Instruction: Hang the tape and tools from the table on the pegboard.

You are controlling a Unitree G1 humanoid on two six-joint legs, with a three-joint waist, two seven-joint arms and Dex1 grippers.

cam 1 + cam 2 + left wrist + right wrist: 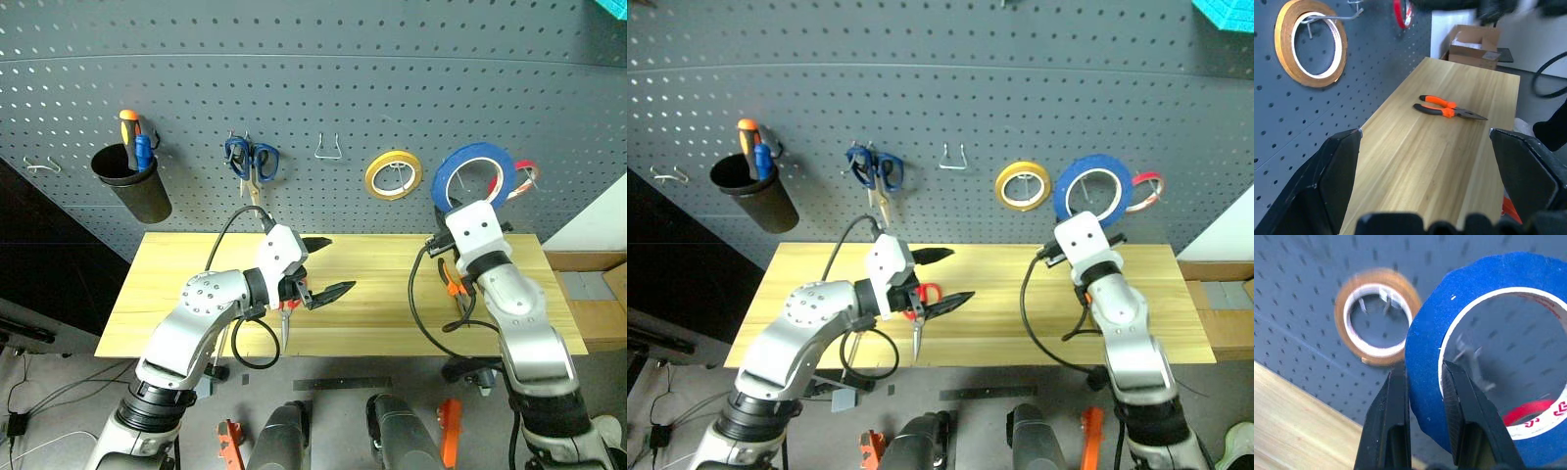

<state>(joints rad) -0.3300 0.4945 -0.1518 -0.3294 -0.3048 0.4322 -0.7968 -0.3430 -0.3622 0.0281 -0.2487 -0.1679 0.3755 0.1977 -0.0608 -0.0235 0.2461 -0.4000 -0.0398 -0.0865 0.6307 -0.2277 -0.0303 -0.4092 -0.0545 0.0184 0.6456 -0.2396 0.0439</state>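
Observation:
My right gripper (1425, 370) is shut on the rim of the blue tape (474, 174), holding the ring upright close to the pegboard (323, 78). Through its hollow centre I see a metal hook (1469, 351) and part of a red roll (1535, 416); whether the ring touches the hook I cannot tell. The left gripper (330, 266) hangs open over the middle of the table (392, 318) with nothing between its fingers. Beneath it lies a red-handled tool (927, 292) with a slim metal shaft, partly hidden. Orange-and-black pliers (1447, 107) lie on the table's right part.
On the pegboard hang a black cup (132, 181) with orange and blue handles, blue-handled scissors (252, 159), an empty hook (329, 149) and a yellow roll (393, 175). Cardboard boxes (1474, 44) stand past the table's right end.

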